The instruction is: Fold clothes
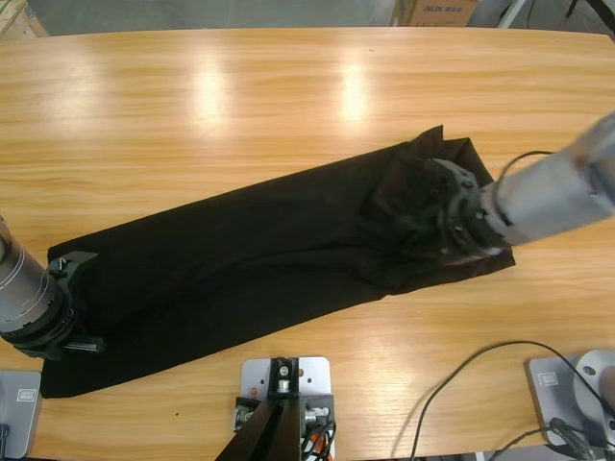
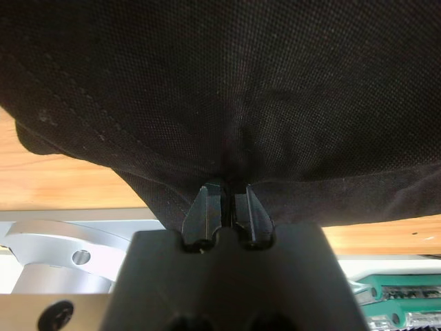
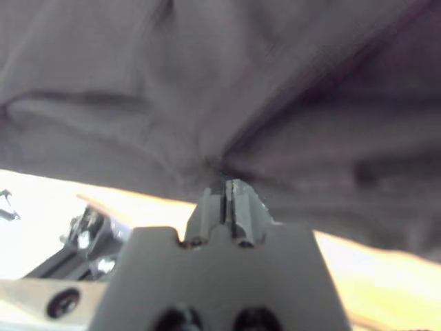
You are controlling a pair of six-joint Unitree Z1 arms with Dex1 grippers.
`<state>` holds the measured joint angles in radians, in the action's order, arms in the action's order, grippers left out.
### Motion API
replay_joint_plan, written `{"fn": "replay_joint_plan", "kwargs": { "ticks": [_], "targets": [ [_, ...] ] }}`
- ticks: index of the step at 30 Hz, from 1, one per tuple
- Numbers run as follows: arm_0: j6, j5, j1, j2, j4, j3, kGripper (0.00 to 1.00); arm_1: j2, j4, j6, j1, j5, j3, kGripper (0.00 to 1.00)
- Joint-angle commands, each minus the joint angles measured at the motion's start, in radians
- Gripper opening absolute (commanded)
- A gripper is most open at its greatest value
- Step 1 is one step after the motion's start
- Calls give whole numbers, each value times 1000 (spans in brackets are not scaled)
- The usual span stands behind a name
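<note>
The black polo shirt [image 1: 259,259] lies folded into a long dark band, stretched slantwise across the table from lower left to upper right. My left gripper [image 1: 75,288] is at the shirt's lower-left end; in the left wrist view its jaws [image 2: 227,200] are shut on a pinch of the knit fabric [image 2: 227,89]. My right gripper [image 1: 423,206] is at the bunched upper-right end, and in the right wrist view it [image 3: 226,189] is shut on creased cloth [image 3: 220,96]. Collar, buttons, lettering and label are hidden.
The wooden table [image 1: 240,106] stretches bare behind the shirt. Cables [image 1: 461,379] loop near the front right edge. A cardboard box [image 1: 437,12] stands beyond the far edge.
</note>
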<state>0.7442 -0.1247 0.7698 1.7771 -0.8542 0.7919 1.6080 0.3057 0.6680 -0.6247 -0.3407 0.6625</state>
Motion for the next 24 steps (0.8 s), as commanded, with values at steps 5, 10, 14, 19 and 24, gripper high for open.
{"fn": "replay_joint_plan", "kwargs": {
  "ticks": [5, 10, 14, 19, 24],
  "targets": [
    [4, 2, 11, 48, 12, 3, 0, -103, 70, 38, -49, 32, 39, 0],
    [4, 2, 11, 49, 12, 3, 0, -39, -46, 96, -49, 32, 35, 769],
    [4, 2, 11, 47, 12, 2, 0, 24, -94, 105, -49, 44, 20, 925],
    [4, 0, 13, 45, 10, 1, 0, 20, -106, 158, -4, 83, -33, 973],
    [4, -1, 13, 47, 11, 2, 0, 8, -279, 197, 105, 46, -163, 963]
  ]
}}
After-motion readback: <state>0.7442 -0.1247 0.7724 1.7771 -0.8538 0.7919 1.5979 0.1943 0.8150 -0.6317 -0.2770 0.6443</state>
